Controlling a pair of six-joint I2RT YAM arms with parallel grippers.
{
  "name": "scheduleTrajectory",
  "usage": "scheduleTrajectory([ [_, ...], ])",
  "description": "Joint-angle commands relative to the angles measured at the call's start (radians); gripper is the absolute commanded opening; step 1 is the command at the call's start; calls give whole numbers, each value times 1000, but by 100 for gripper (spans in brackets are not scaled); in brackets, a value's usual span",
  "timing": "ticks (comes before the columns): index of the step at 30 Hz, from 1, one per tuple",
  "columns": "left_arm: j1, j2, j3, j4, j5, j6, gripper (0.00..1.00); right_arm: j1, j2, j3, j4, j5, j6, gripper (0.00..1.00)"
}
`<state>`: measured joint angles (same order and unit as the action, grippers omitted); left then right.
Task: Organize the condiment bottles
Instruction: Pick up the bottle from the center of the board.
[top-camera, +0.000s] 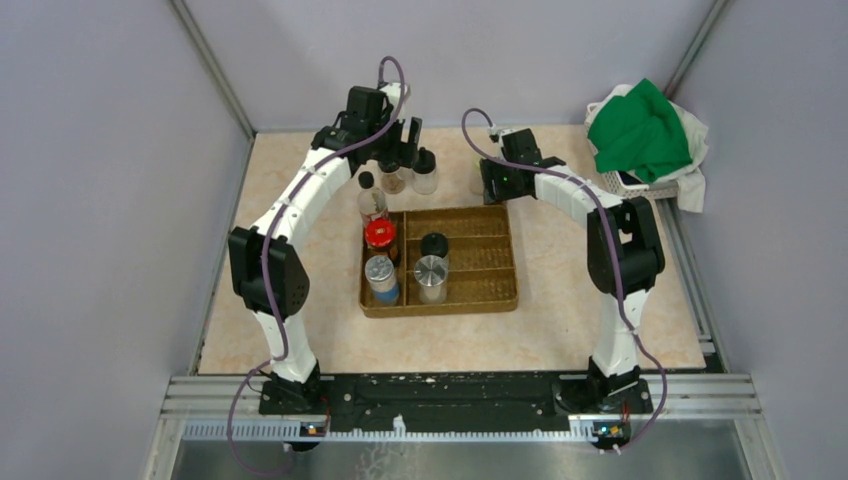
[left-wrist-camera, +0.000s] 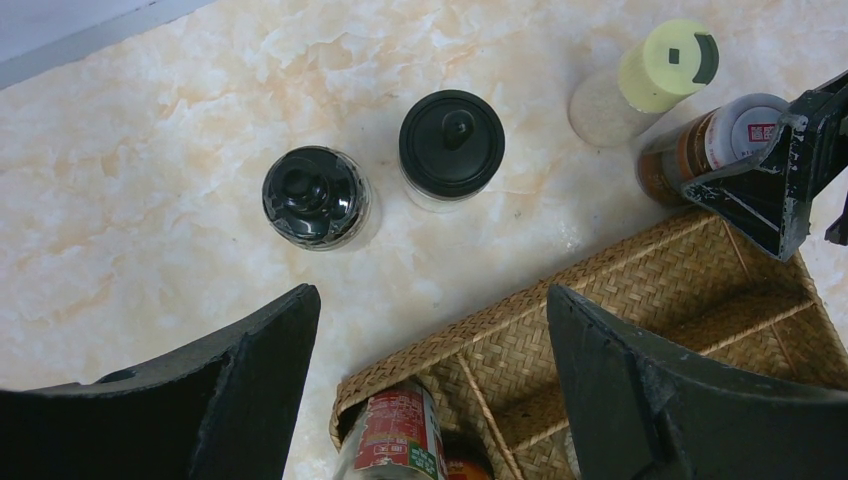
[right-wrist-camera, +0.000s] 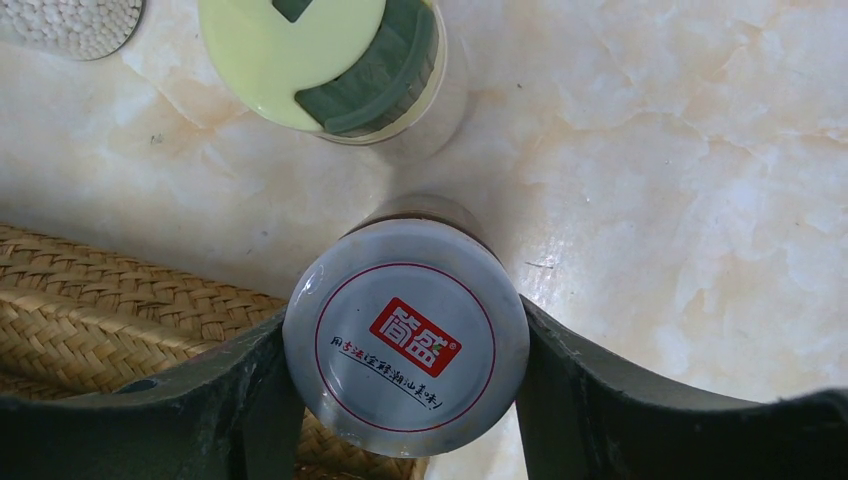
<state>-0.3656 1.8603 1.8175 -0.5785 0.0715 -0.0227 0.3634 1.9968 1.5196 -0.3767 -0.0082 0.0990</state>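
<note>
Nearest, in the woven tray (top-camera: 470, 305), a silver-lidded jar (top-camera: 431, 270) is seen standing in the near row. A blue-labelled jar (top-camera: 381, 278) is set just left of it, across the tray's long divider. Just behind these, a black-lidded shaker (top-camera: 434, 244) and a red-lidded jar (top-camera: 379, 235) are stood upright. At the tray's far-left corner a tall red-labelled bottle (top-camera: 371, 200) is seen, upright and apparently inside the rim.

Beyond the tray's far edge, the left gripper (left-wrist-camera: 432, 300) is held over the tabletop with its fingers spread wide and nothing between them. A glossy black-lidded jar (left-wrist-camera: 315, 195) and a matte black-lidded jar (left-wrist-camera: 452, 145) are left standing apart from each other, farther from the tray than the gripper.

Near the tray's far-right corner, a white-lidded jar (right-wrist-camera: 405, 335) is bracketed by the right gripper (right-wrist-camera: 403, 322). Its fingers are brought close on both sides, but the lid hides the contact, so a firm pinch cannot be told. A yellow-green-lidded shaker (right-wrist-camera: 310, 50) is seen just beyond that jar.

Farthest, well right of the tray, a green cloth (top-camera: 640, 130) is draped over a white basket (top-camera: 640, 186).
</note>
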Motion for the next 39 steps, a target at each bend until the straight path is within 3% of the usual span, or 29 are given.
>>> scheduleTrajectory([
  [1,-3,-60,-9,32,-1,13,90,-6,-1,36,49,-14,7,52],
  [10,-4,-62,-15,32,-2,13,90,-6,-37,31,52,-1,-6,36],
  [39,-4,-85,-40,36,9,0,89,-6,-304,97,-78,148,-64,33],
])
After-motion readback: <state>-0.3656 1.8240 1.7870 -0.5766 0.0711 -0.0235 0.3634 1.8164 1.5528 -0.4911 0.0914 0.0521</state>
